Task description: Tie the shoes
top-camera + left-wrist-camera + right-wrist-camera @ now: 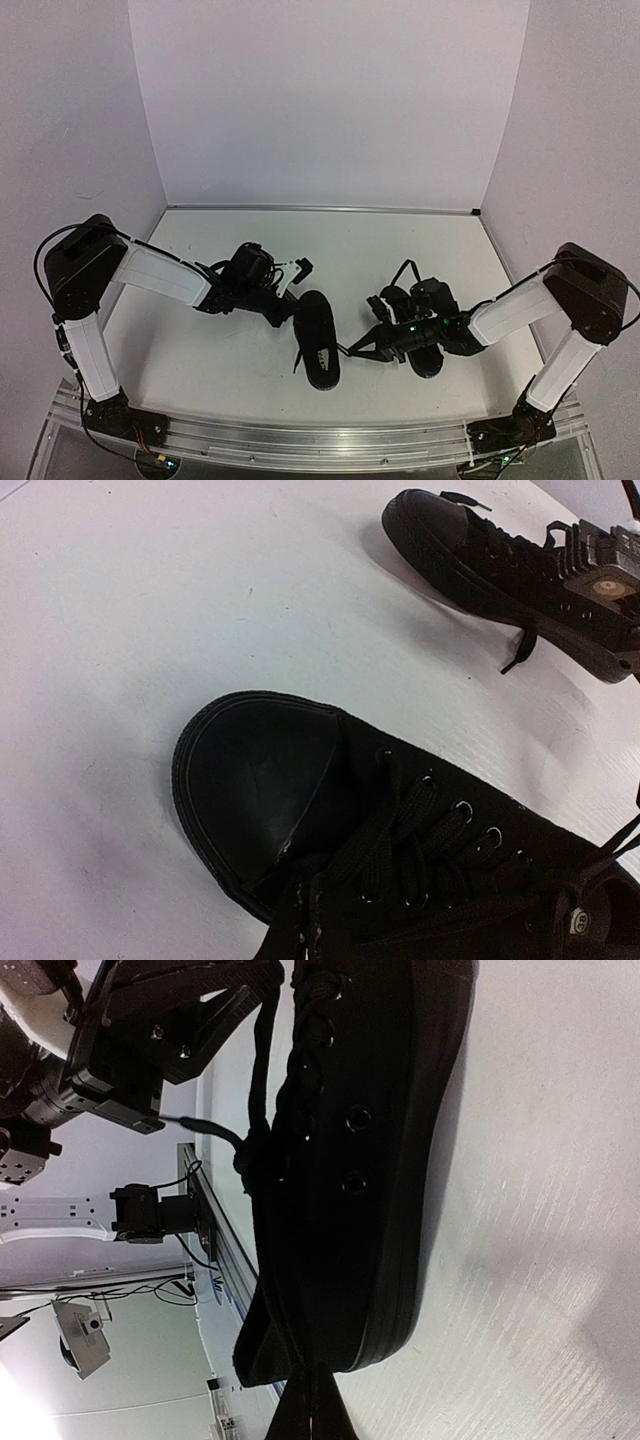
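Note:
Two black shoes lie side by side at the middle of the white table. The left shoe points its toe cap away from the arm bases. My left gripper hangs low beside that toe, its tips shut. The right shoe lies partly hidden under my right arm; its toe shows in the left wrist view. My right gripper sits between the shoes, shut on a lace that stretches from the left shoe.
White walls close the table on the left, back and right. An aluminium rail with the arm bases runs along the near edge. The left arm's wrist and cable stand just behind the left shoe's toe.

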